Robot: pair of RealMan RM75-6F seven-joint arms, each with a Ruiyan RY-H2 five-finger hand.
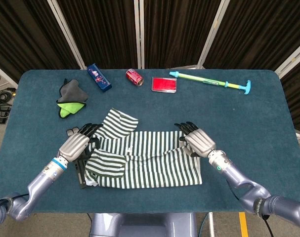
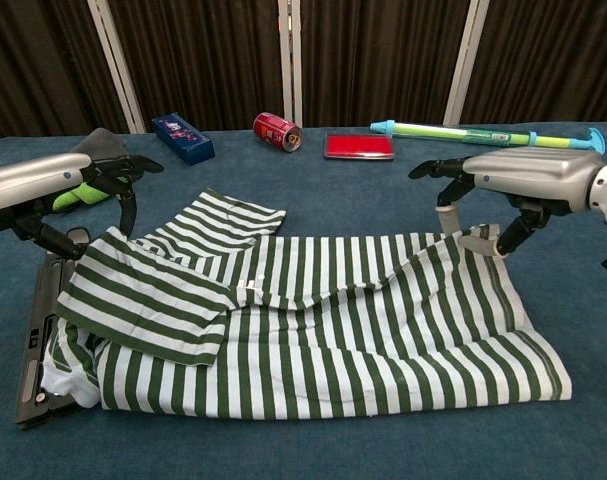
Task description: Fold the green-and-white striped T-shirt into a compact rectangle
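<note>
T-shirt: green-and-white striped T-shirt (image 1: 145, 160) lies half-folded at centre of the blue bench (image 1: 248, 133), near hem doubled toward 12 o'clock.
Left robot hand: left robot hand (image 1: 76, 144) grasps the shirt's 9 o'clock edge, sleeve fold raised.
Right robot hand: right robot hand (image 1: 196, 140) pinches the shirt's 3 o'clock edge.
Far row, 12 o'clock: cloths (image 1: 70, 98), blue box (image 1: 99, 77), red can (image 1: 134, 77), red case (image 1: 164, 84), green-blue pump (image 1: 211, 82).
Under the shirt's 9 o'clock edge: black flat tool (image 2: 35, 345).

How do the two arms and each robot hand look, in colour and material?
Each robot hand, left and right, has a ribbed silver metal back and black fingers. The arms are glossy grey-blue; the left wrist has a blue ring, the right wrist a small green light.
</note>
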